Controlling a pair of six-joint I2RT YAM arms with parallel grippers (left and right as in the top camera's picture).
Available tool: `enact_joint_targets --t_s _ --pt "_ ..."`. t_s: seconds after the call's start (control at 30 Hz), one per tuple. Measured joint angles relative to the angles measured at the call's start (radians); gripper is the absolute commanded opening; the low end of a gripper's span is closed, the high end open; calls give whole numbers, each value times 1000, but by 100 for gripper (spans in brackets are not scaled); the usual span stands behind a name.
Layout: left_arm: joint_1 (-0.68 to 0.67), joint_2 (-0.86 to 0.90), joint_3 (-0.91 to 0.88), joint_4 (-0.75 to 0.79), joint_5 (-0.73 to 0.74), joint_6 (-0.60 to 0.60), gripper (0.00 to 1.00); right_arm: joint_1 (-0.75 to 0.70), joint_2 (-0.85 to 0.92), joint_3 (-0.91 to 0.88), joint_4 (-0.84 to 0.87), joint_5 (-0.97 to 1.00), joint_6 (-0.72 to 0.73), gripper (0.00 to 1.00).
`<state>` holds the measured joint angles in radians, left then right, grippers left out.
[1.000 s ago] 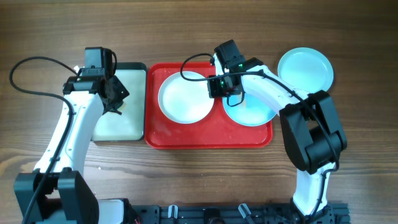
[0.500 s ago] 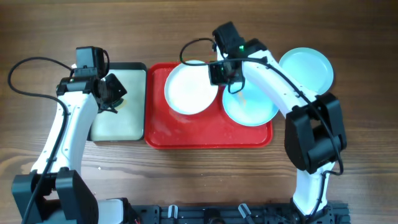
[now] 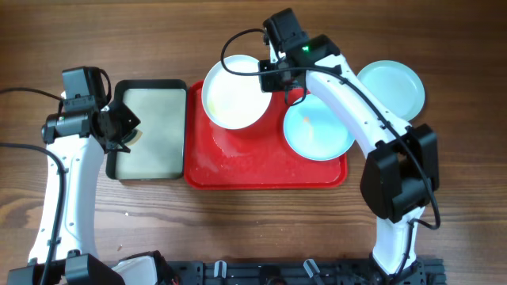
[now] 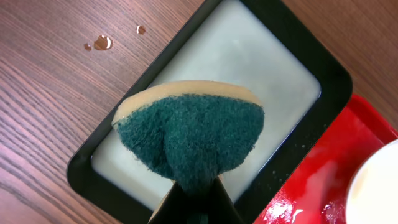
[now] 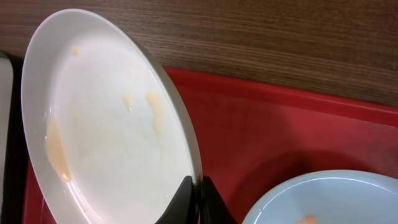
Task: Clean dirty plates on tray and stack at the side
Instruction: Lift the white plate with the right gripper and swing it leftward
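Found the right gripper [image 3: 275, 79] clamped on the right-hand rim of the white plate [image 3: 232, 96], jaws pinched together over the edge. Noted the plate tilted over the far left corner of the red tray [image 3: 265, 172] and overhanging the tray's far rim toward the bench [image 3: 238, 237]; not discernible whether its lower edge touches the tray. Seen from the right wrist: yellowish smears on the plate's inner face, along the lower left and near the middle. Located one pale blue plate [image 3: 318, 131] lying flat in the tray's right half, just beside the right gripper but apart from it, with an orange smear near its centre. Located a second pale blue plate [image 3: 388, 87] flat on the bench off the tray's far right corner, well apart from both grippers. Found the left gripper [image 3: 125, 127] clamped on a sponge [image 4: 189, 134], green scouring face toward the wrist camera, yellow foam behind, held above the left side of the black tray [image 3: 154, 119], itself set just beside the red tray's left edge. Noted droplets on the red tray's floor.
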<state>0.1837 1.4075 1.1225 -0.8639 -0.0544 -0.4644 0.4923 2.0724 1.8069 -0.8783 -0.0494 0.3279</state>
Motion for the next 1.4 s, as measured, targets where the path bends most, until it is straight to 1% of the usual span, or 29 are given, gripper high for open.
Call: enact_joint_targets --t_s 0.13,0.27,0.5,0.77,0.93,1.03,1.13,1.4 --pt "0 -1 -39 26 0 0 4 24 0 0 0 29 0 4" --pt "0 -2 -125 85 0 0 4 54 0 2 3 37 0 4" --pt "0 -2 -142 113 0 0 4 67 1 53 24 51 -4 4" --pt "0 -2 -142 116 0 0 4 186 1 68 229 86 -4 4" --pt "0 -2 -142 115 1 0 4 248 14 70 366 185 -27 4" --pt "0 -2 -142 108 0 0 4 286 46 74 463 243 -108 4" --pt "0 -2 -142 108 1 0 4 321 62 74 503 300 -216 4" --pt "0 -2 -142 105 1 0 4 464 63 74 646 530 -703 4"
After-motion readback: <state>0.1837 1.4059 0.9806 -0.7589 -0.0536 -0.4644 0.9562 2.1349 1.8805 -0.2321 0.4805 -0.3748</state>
